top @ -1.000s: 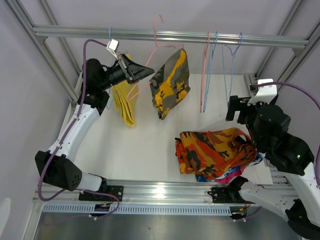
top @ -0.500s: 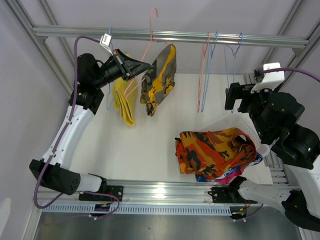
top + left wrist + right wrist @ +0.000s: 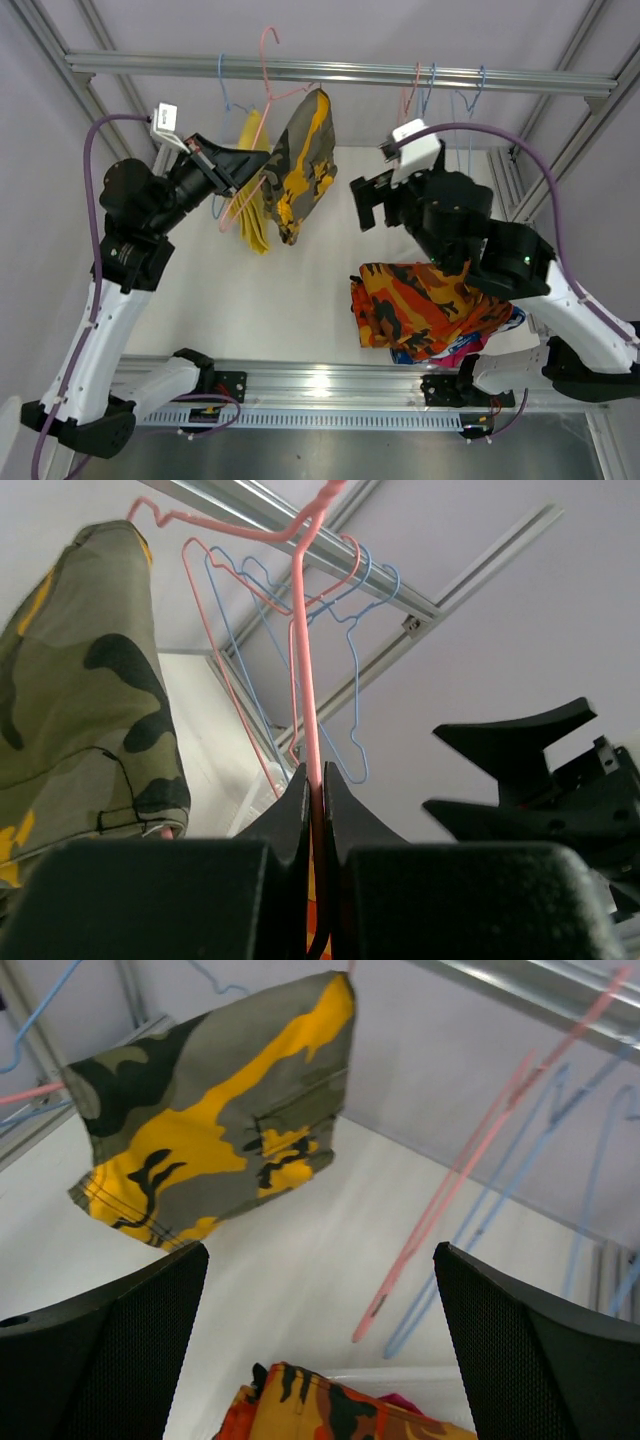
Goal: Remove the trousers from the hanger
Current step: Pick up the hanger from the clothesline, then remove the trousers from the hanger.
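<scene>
The yellow-brown camouflage trousers hang over a pink hanger. My left gripper is shut on that hanger's wire stem, just left of the cloth. The hanger's hook reaches up past the rail. To the right of the trousers and a little below them, my right gripper is open wide and holds nothing. Plain yellow trousers hang behind on a blue hanger.
Orange-red patterned trousers top a pile at the right front, with blue-and-white and magenta cloth beneath. Empty pink and blue hangers hang on the rail's right half. Frame posts flank both sides.
The left gripper carried the pink hanger and camouflage trousers leftward and slightly down. The right arm swung left from the right edge towards the trousers, its jaws widening slightly.
</scene>
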